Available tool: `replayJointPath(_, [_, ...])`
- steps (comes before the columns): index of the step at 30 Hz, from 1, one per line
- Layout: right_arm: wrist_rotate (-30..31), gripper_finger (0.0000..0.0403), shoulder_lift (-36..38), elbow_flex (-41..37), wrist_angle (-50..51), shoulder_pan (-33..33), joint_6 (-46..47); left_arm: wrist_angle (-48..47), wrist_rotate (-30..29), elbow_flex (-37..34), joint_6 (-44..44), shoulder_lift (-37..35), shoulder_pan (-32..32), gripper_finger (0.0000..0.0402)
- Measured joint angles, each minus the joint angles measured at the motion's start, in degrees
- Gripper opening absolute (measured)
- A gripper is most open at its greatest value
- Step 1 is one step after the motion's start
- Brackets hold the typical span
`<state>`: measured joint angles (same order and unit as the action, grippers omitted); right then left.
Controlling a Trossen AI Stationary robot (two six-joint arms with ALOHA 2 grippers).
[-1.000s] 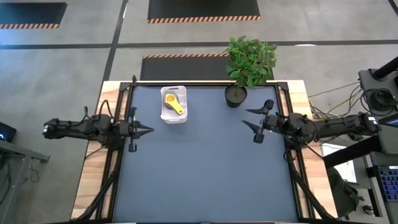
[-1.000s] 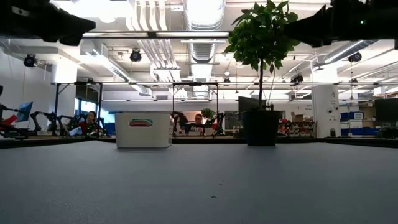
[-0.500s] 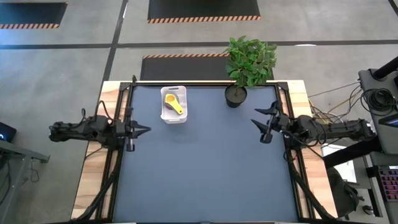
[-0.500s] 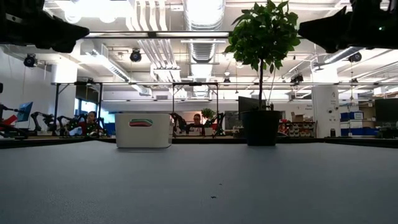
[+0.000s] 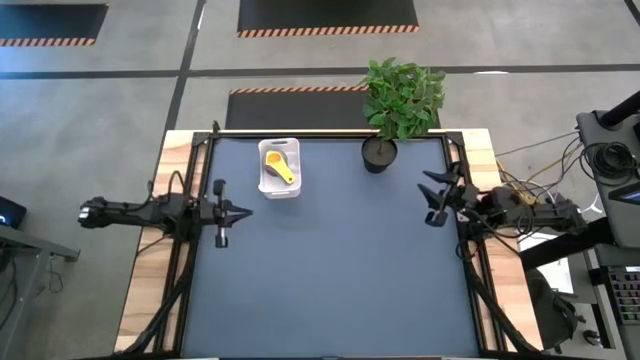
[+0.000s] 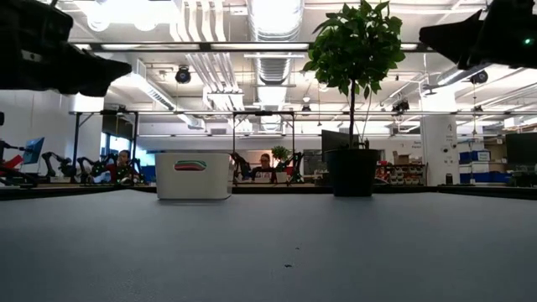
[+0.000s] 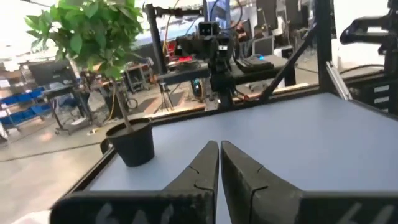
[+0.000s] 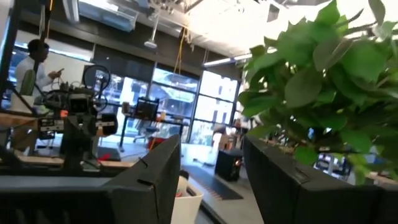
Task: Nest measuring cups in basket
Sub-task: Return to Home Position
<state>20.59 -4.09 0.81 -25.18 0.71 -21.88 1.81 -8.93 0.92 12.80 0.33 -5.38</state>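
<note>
The white basket stands near the table's far edge, left of centre, and shows in the low view as basket. The measuring cups sit stacked inside it with a yellow one on top. Red and green rims show through the basket's handle slot. The other colours are hidden. My left gripper is shut, above the table's left side and nearer than the basket; its fingers touch nothing. My right gripper is open by the right edge, near the plant pot, and holds nothing.
A black pot with a leafy green plant stands at the far edge, right of centre, close to my right gripper. The grey table top spreads out in the middle and near side. People sit at desks in the room beyond.
My right gripper has drawn back toward the table's right edge and stayed open. My left arm has dropped a little in the low view; its fingers stay shut. The basket and the cups have not moved.
</note>
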Motion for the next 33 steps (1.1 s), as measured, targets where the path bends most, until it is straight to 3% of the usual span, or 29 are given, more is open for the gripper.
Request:
replayJointPath(7, [-2.86,0.0129,2.38,-0.07,1.51,0.02,-2.61,1.36,0.47,-0.30,0.45,-0.01,0.03,0.0000])
replayJointPath(13, [-10.03,0.0102,4.05,-0.10,2.03,0.02,-2.15,1.00,0.41,-0.34,0.46,0.16,0.03,0.0000])
replayJointPath(17, [-11.43,0.0087,4.04,-0.12,1.71,0.01,-2.24,0.81,0.43,-0.32,1.98,0.21,0.03,0.0000])
replayJointPath(21, [-17.87,0.0072,4.06,-0.12,-3.94,0.01,-2.37,0.65,0.41,0.13,2.07,0.43,0.03,0.0000])
replayJointPath(33, [-14.72,0.0048,3.77,-0.16,-4.67,0.02,-1.90,0.70,0.43,0.22,2.09,0.49,0.03,0.0000])
